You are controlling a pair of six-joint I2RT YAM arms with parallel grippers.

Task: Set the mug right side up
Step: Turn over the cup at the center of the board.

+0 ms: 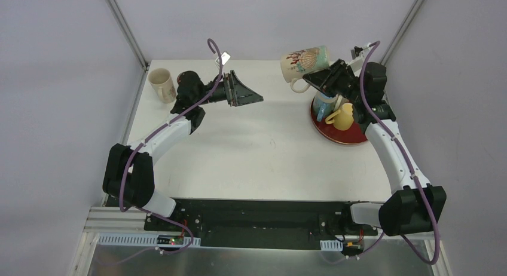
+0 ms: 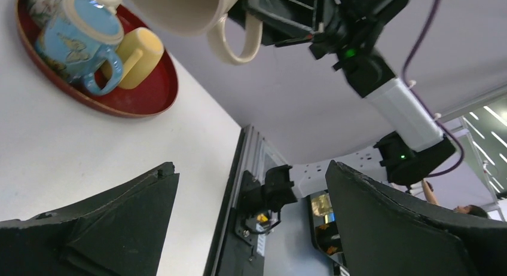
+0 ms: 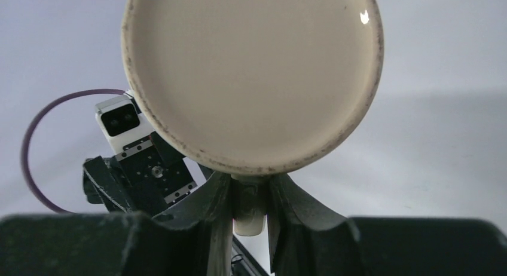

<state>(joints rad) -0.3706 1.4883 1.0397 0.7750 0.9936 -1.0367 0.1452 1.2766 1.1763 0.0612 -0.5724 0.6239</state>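
My right gripper (image 1: pixel 312 79) is shut on the handle of a cream mug with a printed pattern (image 1: pixel 305 62), held in the air on its side above the table's far right. In the right wrist view the mug's flat base (image 3: pixel 251 73) faces the camera and its handle (image 3: pixel 248 213) is pinched between my fingers. The mug's rim and handle (image 2: pixel 233 46) also show in the left wrist view. My left gripper (image 1: pixel 254 98) is open and empty, raised over the far middle of the table, pointing right.
A dark red tray (image 1: pixel 353 138) at the right holds a blue mug (image 1: pixel 323 106) and a small yellow mug (image 1: pixel 342 116), just under the held mug. A beige mug (image 1: pixel 162 85) stands at the far left corner.
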